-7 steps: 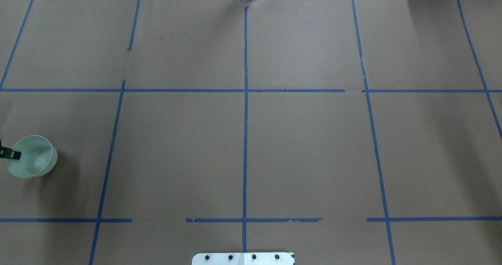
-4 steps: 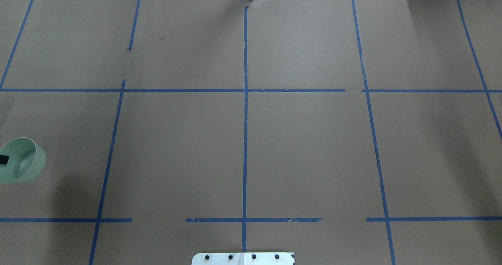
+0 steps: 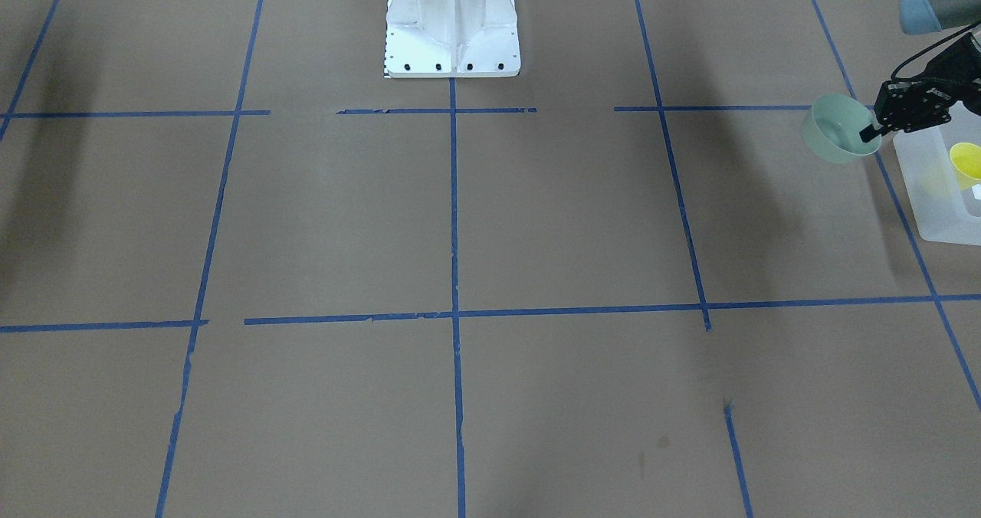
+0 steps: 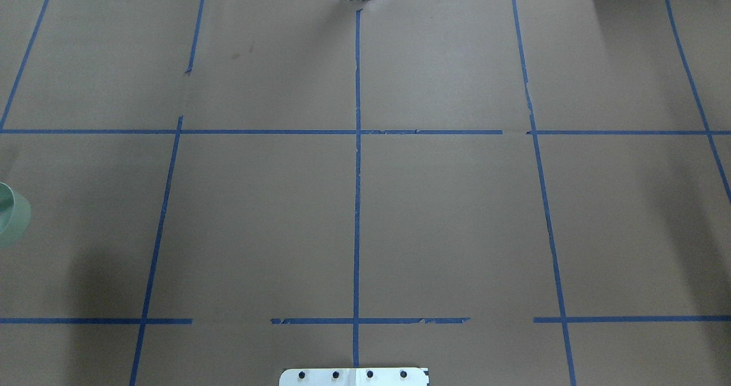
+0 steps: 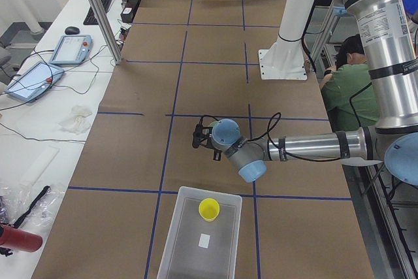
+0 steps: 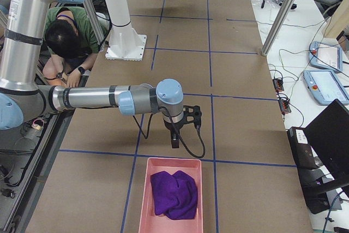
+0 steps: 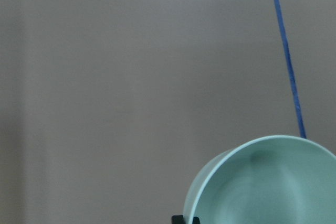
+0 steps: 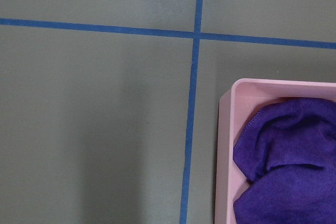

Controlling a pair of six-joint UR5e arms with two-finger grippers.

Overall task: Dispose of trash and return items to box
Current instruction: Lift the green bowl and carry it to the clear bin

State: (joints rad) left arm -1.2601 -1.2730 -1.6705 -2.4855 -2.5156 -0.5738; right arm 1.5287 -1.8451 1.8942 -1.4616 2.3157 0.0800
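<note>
My left gripper (image 3: 871, 130) is shut on the rim of the pale mint-green bowl (image 3: 837, 129) and holds it tilted above the table, just beside the frosted white box (image 3: 936, 196). The bowl shows at the left edge of the overhead view (image 4: 11, 221) and fills the lower right of the left wrist view (image 7: 268, 182). The yellow cup (image 3: 967, 162) stands inside the box (image 5: 189, 249). My right gripper (image 6: 174, 139) hangs over the table near a pink tray; I cannot tell whether it is open or shut.
A pink tray (image 6: 146, 195) holding a purple cloth (image 6: 174, 193) sits at the table's right end, also in the right wrist view (image 8: 226, 145). The white robot base (image 3: 452, 27) stands at the near middle edge. A person sits beside the robot.
The bowl has moved left in the overhead view, from fully visible to mostly past the left edge. The black fingertip on its rim has left that view.
</note>
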